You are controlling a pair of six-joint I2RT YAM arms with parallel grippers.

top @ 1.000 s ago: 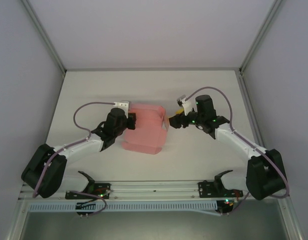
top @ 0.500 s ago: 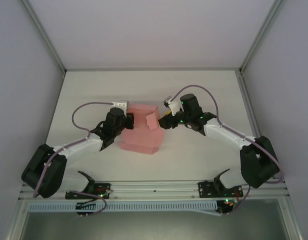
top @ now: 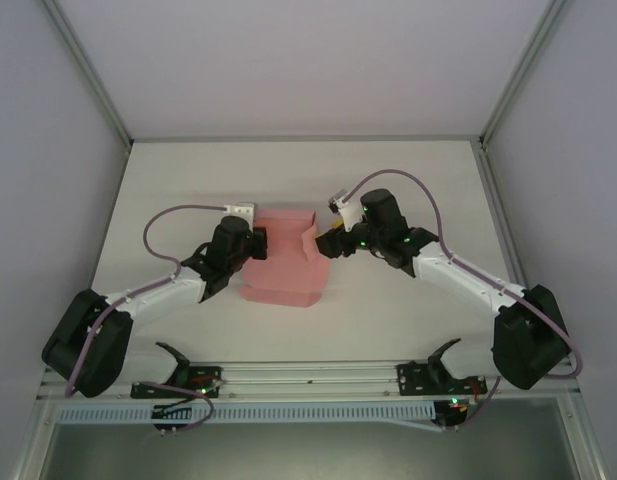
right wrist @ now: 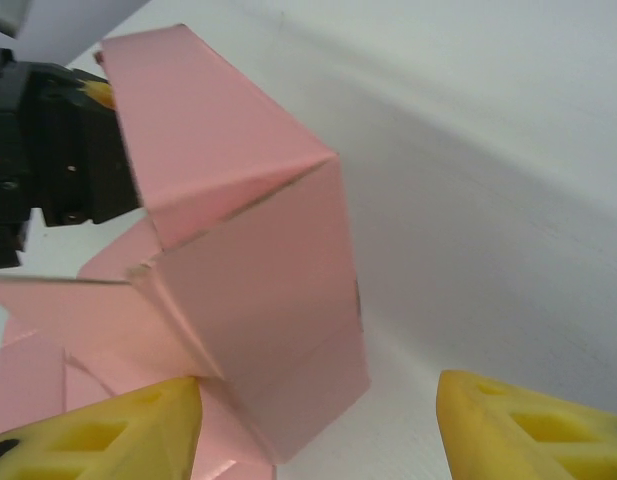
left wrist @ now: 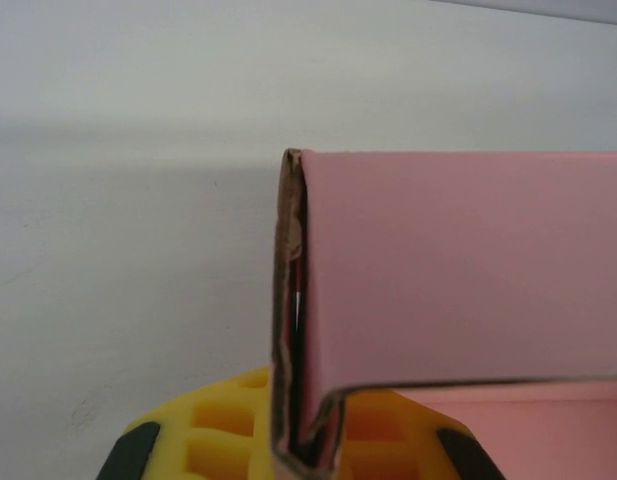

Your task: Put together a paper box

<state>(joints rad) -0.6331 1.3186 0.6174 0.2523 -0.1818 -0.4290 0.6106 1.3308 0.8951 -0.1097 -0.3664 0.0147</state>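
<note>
The box (top: 284,272) sits mid-table (top: 188,180), light thin card that creases easily; my left claw (top: 256,240) is clamped on its folded edge; my right claw (top: 330,242) gapes empty beside a raised flap; I'd pinch near creases.

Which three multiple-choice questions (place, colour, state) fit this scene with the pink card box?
1. Where is the pink thin-card paper box?
A. Between the left gripper and the right gripper.
B. Left of both.
C. Right of both.
2. What colour are the gripper fingers?
A. Blue.
B. Yellow.
C. Green.
3. How is the left gripper?
A. Open above the box.
B. Open beside it.
C. Shut on its edge.
Key: 1 A, seen from the top; 2 B, yellow in both wrist views; 3 C, card pinched in the left wrist view.
</note>
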